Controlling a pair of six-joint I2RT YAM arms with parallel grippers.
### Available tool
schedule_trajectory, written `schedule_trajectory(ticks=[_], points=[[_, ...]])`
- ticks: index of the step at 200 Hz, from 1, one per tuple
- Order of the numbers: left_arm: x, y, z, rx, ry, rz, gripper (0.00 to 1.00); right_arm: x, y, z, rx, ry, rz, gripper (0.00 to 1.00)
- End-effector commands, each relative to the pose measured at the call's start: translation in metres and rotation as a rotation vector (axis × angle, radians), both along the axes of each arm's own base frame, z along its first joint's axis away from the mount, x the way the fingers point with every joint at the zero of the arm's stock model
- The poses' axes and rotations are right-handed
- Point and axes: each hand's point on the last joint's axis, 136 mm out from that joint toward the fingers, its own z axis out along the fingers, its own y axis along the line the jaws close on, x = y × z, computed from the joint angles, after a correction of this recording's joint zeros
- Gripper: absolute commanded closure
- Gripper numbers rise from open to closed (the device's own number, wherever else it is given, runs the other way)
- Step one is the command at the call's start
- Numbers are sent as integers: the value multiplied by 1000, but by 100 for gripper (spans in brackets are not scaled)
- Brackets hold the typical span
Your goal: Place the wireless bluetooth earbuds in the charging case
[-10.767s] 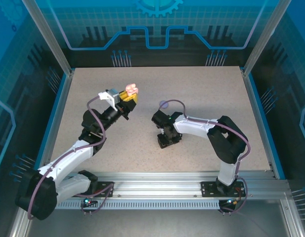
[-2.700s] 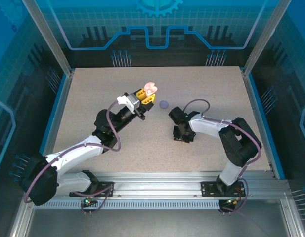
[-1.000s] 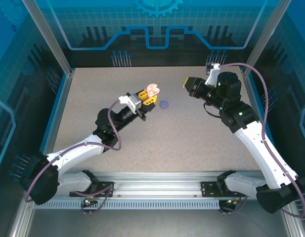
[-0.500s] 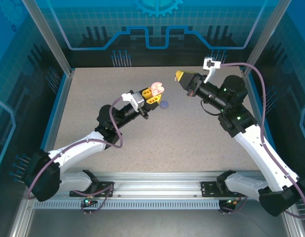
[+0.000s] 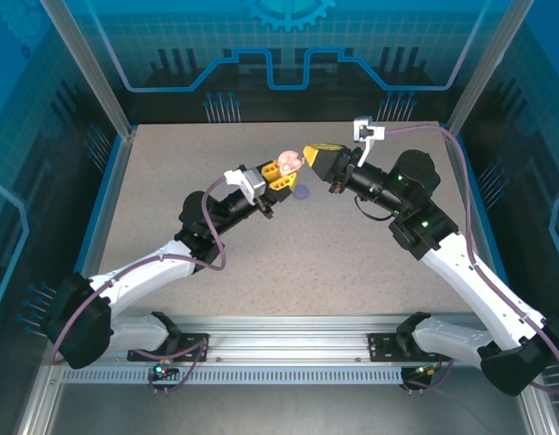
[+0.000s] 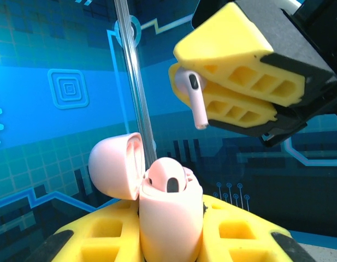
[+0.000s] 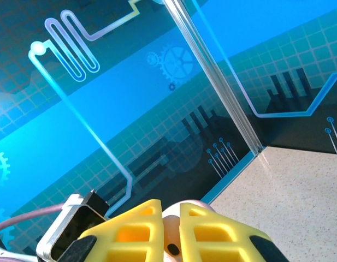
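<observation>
Since half a second ago, the right gripper (image 5: 315, 155) has been swung in beside the left gripper (image 5: 276, 176), whose jaws are clamped on the open charging case (image 6: 169, 218). A pale pink earbud (image 6: 191, 98) is pinched in the right jaws, stem down, at one o'clock from the case. A second bud (image 6: 169, 181) appears already seated. The stem should be aligned over the free socket, lowered slowly, and released only once seated.
</observation>
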Motion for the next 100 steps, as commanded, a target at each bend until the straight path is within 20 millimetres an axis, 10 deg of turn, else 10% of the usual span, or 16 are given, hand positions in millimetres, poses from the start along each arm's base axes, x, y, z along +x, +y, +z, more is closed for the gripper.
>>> schedule_trajectory(ticks=[1, 100], points=[[-7, -5, 16, -27, -20, -35, 100, -9, 1, 10, 19, -58, 16, 88], [-7, -8, 18, -29, -22, -41, 100, 1, 9, -2, 9, -17, 22, 90]])
